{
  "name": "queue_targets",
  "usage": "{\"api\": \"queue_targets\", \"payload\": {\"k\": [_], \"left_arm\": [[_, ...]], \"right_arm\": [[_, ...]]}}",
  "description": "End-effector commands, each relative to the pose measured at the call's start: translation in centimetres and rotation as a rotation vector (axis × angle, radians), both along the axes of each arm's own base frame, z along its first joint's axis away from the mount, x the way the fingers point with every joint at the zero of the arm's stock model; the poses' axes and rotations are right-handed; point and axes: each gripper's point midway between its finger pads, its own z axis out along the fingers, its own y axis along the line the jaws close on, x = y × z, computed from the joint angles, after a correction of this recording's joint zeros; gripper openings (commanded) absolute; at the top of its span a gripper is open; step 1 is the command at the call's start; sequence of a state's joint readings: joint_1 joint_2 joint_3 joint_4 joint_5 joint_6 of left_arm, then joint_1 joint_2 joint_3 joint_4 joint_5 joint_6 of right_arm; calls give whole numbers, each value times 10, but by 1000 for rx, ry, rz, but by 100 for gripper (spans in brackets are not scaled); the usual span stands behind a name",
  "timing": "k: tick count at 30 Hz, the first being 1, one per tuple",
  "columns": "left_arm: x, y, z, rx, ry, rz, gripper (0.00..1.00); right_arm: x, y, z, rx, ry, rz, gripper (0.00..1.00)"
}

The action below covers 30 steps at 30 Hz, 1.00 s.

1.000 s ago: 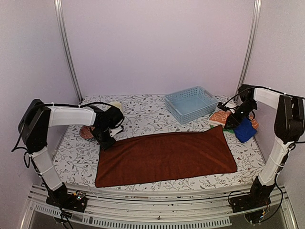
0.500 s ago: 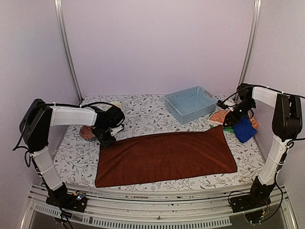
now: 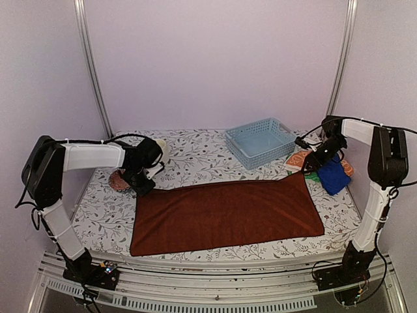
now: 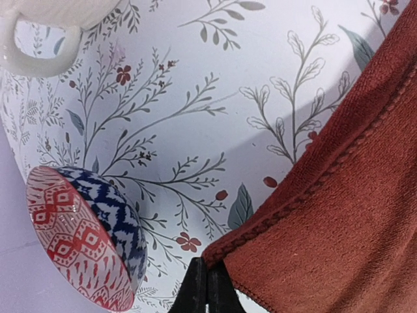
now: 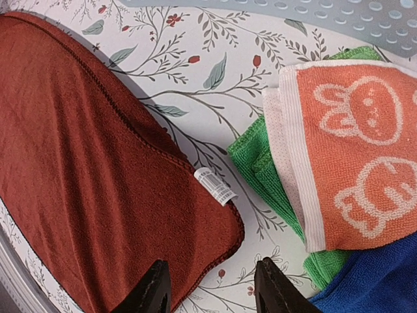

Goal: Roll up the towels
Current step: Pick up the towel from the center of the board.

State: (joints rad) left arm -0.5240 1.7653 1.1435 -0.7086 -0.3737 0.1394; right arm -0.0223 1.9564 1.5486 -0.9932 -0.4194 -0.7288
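The dark rust-brown rectangular terry towel (image 3: 225,212) lies spread flat across the middle of the flower-printed tabletop (image 3: 195,153), its long edges running left to right. I judge it is laid out this way so it can be rolled from one edge. The left claw (image 4: 207,290) has its fingers together, pinched on the towel's far-left corner, seemingly to hold that end taut. The right claw (image 5: 212,290) hangs with fingers apart over the far-right corner, gripping nothing. Just right of that corner an orange white-rabbit-patterned towel (image 5: 352,150) lies over a green cloth towel (image 5: 257,163), with a royal-blue towel (image 5: 371,290) touching them — probably a pile waiting its turn. A red-and-blue patterned bowl (image 4: 81,238) sits left of the pinched corner.
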Motion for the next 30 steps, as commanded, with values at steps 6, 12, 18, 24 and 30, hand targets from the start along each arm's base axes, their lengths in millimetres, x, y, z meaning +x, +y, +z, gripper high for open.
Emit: {"api": "queue_targets", "payload": {"k": [6,12,18,24,30], "left_arm": [[8,-3,13,-92,-51,43,0],[13,-3,19,-110,-73,51,0],[20,0,19,-133,-79,67,0],[25,14,20,-170,-99,116,0],[31,17,22,-225,-112,132,0]], "right_arm": [[19,3,-13,48,17,-33,47],[28,3,-22,51,17,-37,39],[33,9,-18,88,2,-23,12],[39,-2,-5,134,-37,-24,3],[45,-15,-2,173,-45,-32,3]]}}
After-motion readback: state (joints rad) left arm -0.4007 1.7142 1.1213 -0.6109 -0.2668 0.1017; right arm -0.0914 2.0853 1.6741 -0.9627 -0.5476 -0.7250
